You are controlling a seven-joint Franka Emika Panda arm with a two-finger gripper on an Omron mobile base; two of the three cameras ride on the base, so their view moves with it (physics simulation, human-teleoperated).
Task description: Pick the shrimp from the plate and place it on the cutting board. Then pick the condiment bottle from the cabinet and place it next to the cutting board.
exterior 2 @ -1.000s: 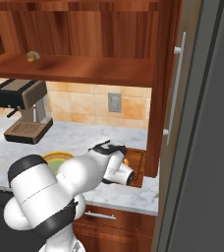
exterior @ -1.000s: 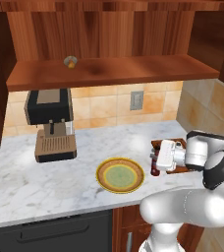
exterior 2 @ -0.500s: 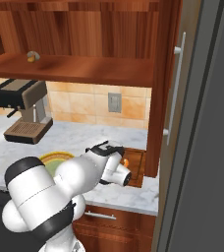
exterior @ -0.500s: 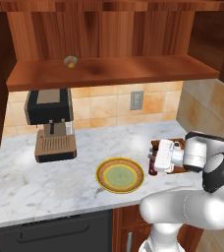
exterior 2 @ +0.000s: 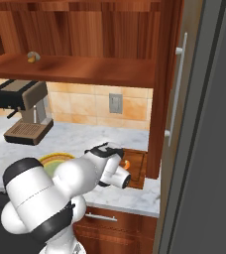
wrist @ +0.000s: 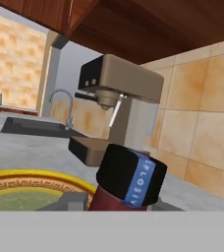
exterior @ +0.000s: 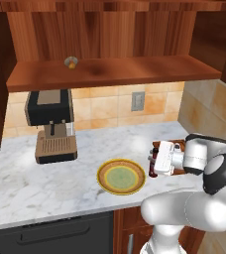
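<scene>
Jaws clamped on condiment bottle (exterior: 153, 158) just left of cutting board (exterior: 180, 147) — slim, stiff, smooth-sided, probably slippery and tippy; best gripped mid-body, below the cap.

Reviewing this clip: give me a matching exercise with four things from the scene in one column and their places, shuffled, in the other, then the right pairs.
Things:
1. condiment bottle
2. shrimp
3. plate
4. small round yellowish object

Places:
A. on the cabinet shelf
B. on the counter, left of the cutting board
C. in the gripper
D. on the cutting board

Pairs: 1-C, 2-D, 3-B, 4-A
</scene>
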